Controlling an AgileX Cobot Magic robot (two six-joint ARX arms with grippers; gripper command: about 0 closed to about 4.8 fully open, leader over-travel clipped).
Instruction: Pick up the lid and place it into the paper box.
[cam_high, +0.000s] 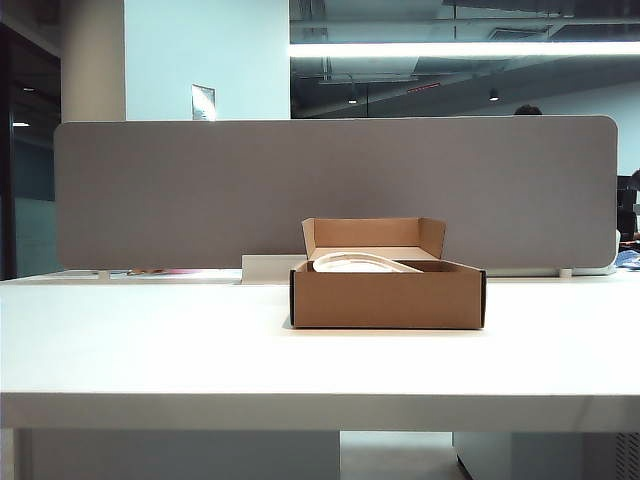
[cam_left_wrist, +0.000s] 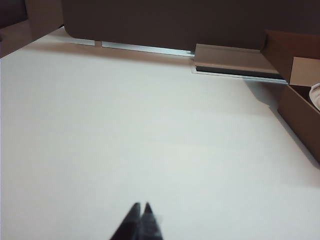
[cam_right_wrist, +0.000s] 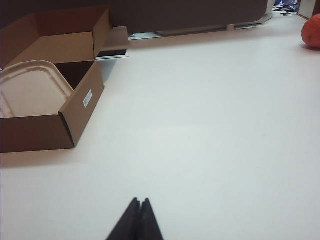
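inside the brown corrugated paper box (cam_high: 388, 297) rests the beige pulp lid (cam_high: 362, 263); placement complete. left end effector (cam_left_wrist: 141, 206) and right end effector (cam_right_wrist: 140, 201) hang closed, empty, over the counter (cam_high: 150, 340).

The paper box (cam_right_wrist: 75, 112) was matt brown corrugated cardboard. Inside it, the lid (cam_right_wrist: 32, 87) looked like pale beige moulded pulp, dull and slightly grainy. The counter (cam_right_wrist: 210, 125) ahead of each dark matt tool was smooth, white, with a faint sheen.
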